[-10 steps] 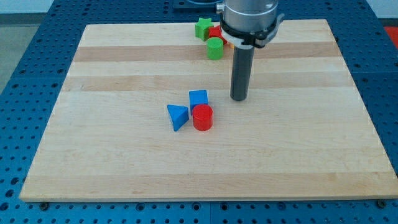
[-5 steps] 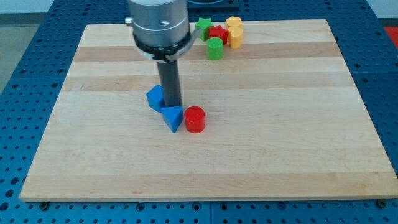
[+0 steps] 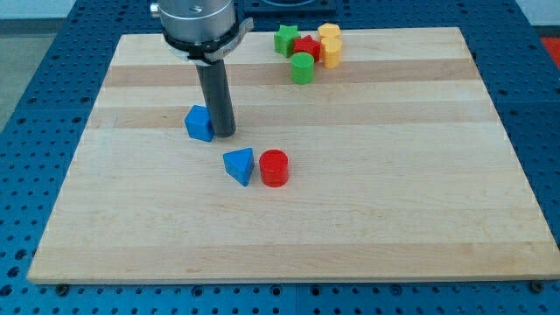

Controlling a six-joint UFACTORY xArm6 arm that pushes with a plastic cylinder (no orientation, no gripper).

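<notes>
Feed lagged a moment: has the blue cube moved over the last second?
Yes. The blue cube has gone toward the view's left and slightly up, away from the red cylinder; my tip sits against its right side.

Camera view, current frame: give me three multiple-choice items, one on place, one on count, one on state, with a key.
1. Where is my tip relative to the blue cube?
A. At its right side in the view
B. Far off at the view's bottom
C. On top of it

2. How many blue blocks are on the wooden board?
A. One
B. Two
C. Four

3. How do the blue triangular block and the red cylinder lie?
A. Stacked
B. Side by side, close together
C. At opposite board edges

Key: 1 A, the rod's end sits against the cube's right side; 2 B, only the cube and the triangular block are blue; 3 B, they lie next to each other near the board's middle.
</notes>
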